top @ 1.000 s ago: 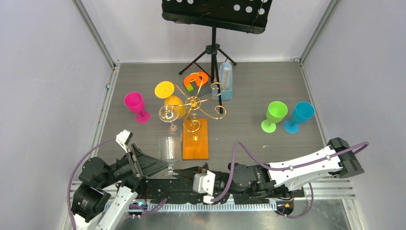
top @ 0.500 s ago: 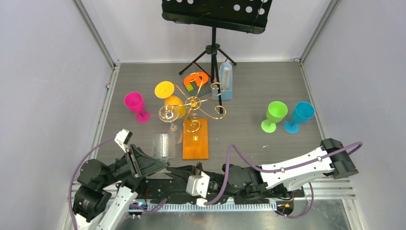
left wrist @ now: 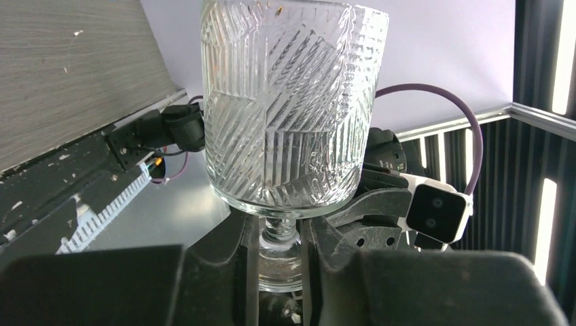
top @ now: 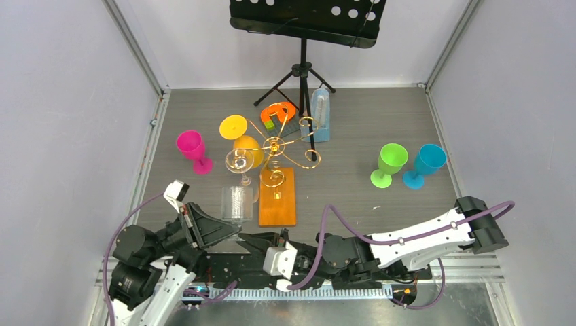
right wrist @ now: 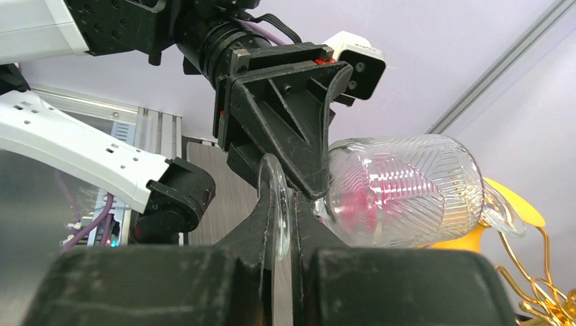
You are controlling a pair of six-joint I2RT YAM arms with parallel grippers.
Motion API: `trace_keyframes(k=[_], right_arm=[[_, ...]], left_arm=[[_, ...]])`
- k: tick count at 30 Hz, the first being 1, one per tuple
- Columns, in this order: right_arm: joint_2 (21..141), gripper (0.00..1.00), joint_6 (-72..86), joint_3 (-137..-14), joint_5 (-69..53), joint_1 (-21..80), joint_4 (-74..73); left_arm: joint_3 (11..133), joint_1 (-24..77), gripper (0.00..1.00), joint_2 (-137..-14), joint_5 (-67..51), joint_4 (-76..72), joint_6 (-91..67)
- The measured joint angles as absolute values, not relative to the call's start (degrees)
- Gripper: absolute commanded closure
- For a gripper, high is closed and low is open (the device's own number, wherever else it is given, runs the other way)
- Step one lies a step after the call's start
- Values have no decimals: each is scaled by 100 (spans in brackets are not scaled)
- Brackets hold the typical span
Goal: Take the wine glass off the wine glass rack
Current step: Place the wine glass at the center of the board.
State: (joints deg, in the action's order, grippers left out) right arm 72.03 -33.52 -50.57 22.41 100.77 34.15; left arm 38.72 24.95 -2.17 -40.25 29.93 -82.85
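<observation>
Wine glass [left wrist: 293, 102] is gripped at stem by left gripper [left wrist: 280, 234], at foot by right gripper [right wrist: 280, 212], bowl pointed away.

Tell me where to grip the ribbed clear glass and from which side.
Take the ribbed glass by its thin stem, coming from the robot's left. It lies with the bowl pointing away and too wide to span, and the right gripper pinches the foot.
</observation>
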Motion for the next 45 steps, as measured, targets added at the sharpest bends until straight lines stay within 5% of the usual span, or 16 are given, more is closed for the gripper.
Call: trace_keyframes(k=[4, 16, 26, 36, 45], right_arm=[[7146, 94, -3380, -5057, 2333, 10084, 3369], [6997, 94, -3400, -5057, 2276, 10110, 3225], [6908, 62, -3111, -5172, 2088, 10110, 3061], [6381, 55, -2799, -5256, 2049, 10108, 2871], [5892, 47, -2329, -6252, 2217, 10103, 982]], left_arm=[[3760, 2495, 100, -207, -4145, 2766, -8385], [3522, 2495, 100, -207, -4407, 2119, -8569], [3463, 2495, 100, -211, -4458, 1994, -8331], [3437, 2495, 100, -255, -4541, 2071, -8023], [3680, 2495, 100, -486, -4893, 2941, -6976]])
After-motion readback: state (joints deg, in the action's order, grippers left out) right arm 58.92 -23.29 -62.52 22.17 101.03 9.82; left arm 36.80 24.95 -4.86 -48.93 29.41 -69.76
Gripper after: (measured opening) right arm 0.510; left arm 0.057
